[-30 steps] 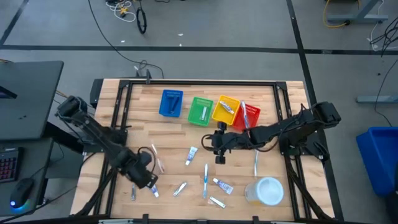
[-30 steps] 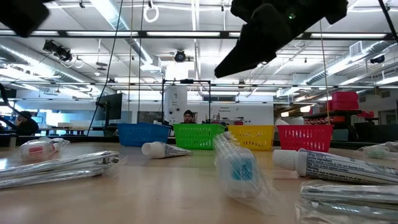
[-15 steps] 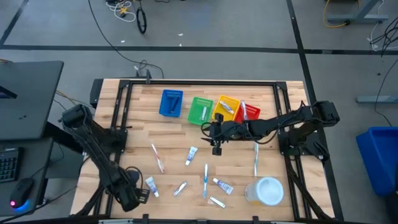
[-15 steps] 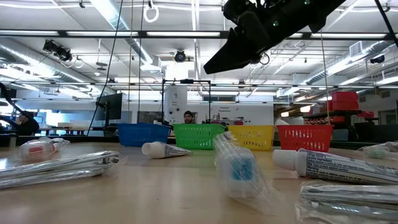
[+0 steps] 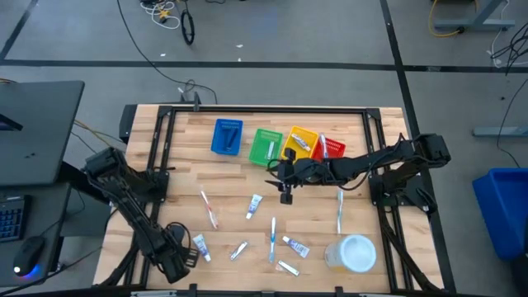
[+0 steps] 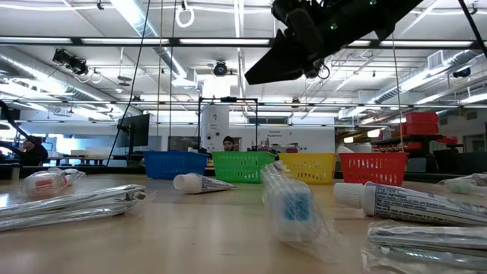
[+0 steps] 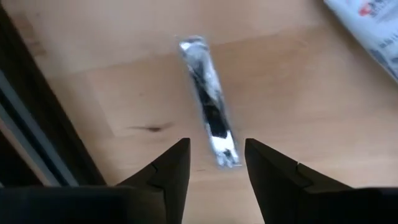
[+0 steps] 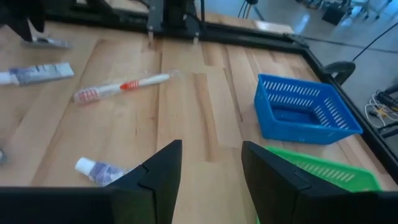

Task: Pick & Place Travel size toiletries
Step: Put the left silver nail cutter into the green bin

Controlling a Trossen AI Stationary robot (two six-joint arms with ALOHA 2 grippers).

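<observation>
Several travel size toiletries lie scattered on the near half of the table: a pink toothbrush [image 5: 208,209], a blue toothbrush [image 5: 273,239], white tubes [image 5: 253,206] [image 5: 295,246] [image 5: 200,246] and small wrapped packs [image 5: 238,250]. My left gripper [image 5: 173,261] [image 7: 214,163] is open, low over the near left corner. A silver nail clipper in clear wrap [image 7: 208,106] lies flat on the wood, one end between the fingertips. My right gripper [image 5: 285,188] [image 8: 210,163] is open and raised over the table's middle, near the green basket [image 5: 266,147].
Blue [image 5: 227,137], yellow [image 5: 299,145] and red [image 5: 328,153] baskets stand in a row with the green one at the far side. A large round translucent container [image 5: 352,253] sits near the right front. The table's dark frame edge [image 7: 37,143] runs close beside the left gripper.
My left gripper has swung toward the table's near left corner and come down over the wrapped nail clipper. My right gripper has moved a little toward the far edge and the green basket, staying raised. No toiletry has moved.
</observation>
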